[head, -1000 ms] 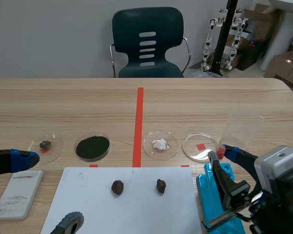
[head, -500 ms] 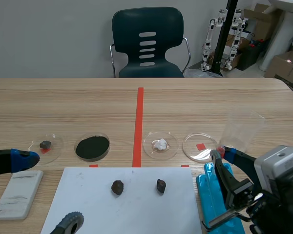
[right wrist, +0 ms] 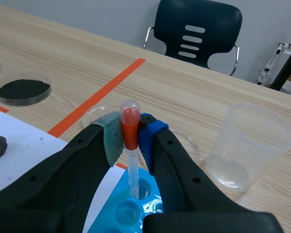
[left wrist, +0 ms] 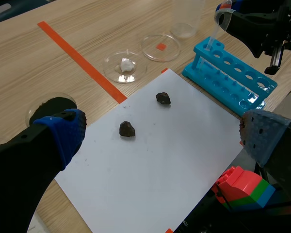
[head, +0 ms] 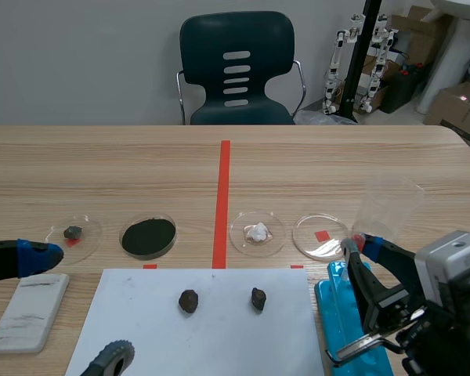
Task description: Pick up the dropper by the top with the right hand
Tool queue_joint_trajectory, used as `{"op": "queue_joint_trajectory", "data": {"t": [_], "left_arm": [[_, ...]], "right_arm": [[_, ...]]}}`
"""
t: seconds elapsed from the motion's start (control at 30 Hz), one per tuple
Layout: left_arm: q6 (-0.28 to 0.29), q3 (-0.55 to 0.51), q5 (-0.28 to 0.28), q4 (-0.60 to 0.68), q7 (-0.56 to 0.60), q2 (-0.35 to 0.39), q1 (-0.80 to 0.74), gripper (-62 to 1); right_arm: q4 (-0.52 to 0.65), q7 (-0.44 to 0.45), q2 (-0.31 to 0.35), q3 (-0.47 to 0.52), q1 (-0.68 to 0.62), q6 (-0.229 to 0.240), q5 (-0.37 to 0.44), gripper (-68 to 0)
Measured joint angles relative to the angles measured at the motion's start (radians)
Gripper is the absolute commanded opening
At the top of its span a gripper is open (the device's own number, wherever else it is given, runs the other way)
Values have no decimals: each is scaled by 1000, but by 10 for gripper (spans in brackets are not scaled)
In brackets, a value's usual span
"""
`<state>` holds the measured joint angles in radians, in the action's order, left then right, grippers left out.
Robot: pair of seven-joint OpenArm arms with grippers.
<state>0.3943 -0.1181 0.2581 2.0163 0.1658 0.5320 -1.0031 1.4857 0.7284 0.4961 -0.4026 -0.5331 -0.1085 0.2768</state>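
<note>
Wooden table (head: 298, 164); I see my right claw (right wrist: 131, 138) pinching the dropper (right wrist: 130, 119) by its red bulb, tip at the blue rack's (left wrist: 230, 73) end hole. Left wrist view and scene view show my left claw (left wrist: 162, 133) spread wide.

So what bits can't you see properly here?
Tip of the dropper, right wrist view: down inside the blue rack.
Near end of the rack, scene view: behind the right arm.
The dark bit in the far-left dish, scene view: too small to name.
The coloured blocks, left wrist view: partly behind a finger of the left gripper.
</note>
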Motion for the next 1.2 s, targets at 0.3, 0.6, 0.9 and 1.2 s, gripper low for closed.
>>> {"op": "queue_joint_trajectory", "data": {"t": [0.3,0.6,0.9,1.2], "left_arm": [[0,0,0,0,0,0,0,14],[0,0,0,0,0,0,0,14],[0,0,0,0,0,0,0,14],[0,0,0,0,0,0,0,14]], "right_arm": [[0,0,0,0,0,1,0,-599],[0,8,1,0,0,4,-6,-599],[39,31,40,0,-61,3,-3,-599],[209,21,152,0,-120,4,-3,-599]]}}
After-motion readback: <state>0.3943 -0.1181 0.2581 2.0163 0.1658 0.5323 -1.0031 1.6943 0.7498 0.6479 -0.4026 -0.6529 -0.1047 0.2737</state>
